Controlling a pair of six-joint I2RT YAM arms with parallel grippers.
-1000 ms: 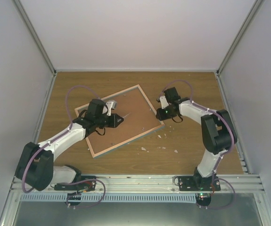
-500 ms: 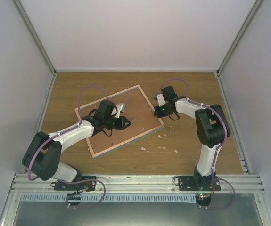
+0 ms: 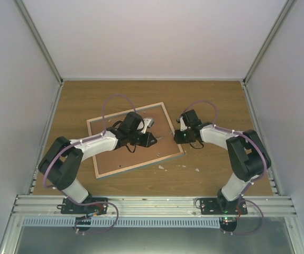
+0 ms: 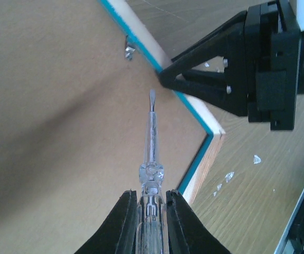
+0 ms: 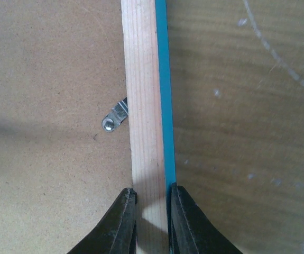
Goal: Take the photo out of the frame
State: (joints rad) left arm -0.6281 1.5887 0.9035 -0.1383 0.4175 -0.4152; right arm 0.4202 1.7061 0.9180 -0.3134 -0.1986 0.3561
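Clear screwdriver [image 4: 150, 143] in left tool [image 4: 150, 194]

Robot lab test booth, not a home: plain white walls [image 3: 157, 37] left, right & far, metal corner posts [image 3: 38, 39], wood table [image 3: 220, 100], left robot arm [image 3: 88, 145] & right robot arm [image 3: 241, 153] bolted to near metal rail [image 3: 152, 203].

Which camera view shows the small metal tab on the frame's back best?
The right wrist view: the metal tab lies large and sharp beside the frame's wood rim. The left wrist view shows a tab only small and blurred; the top view is too coarse to show it.
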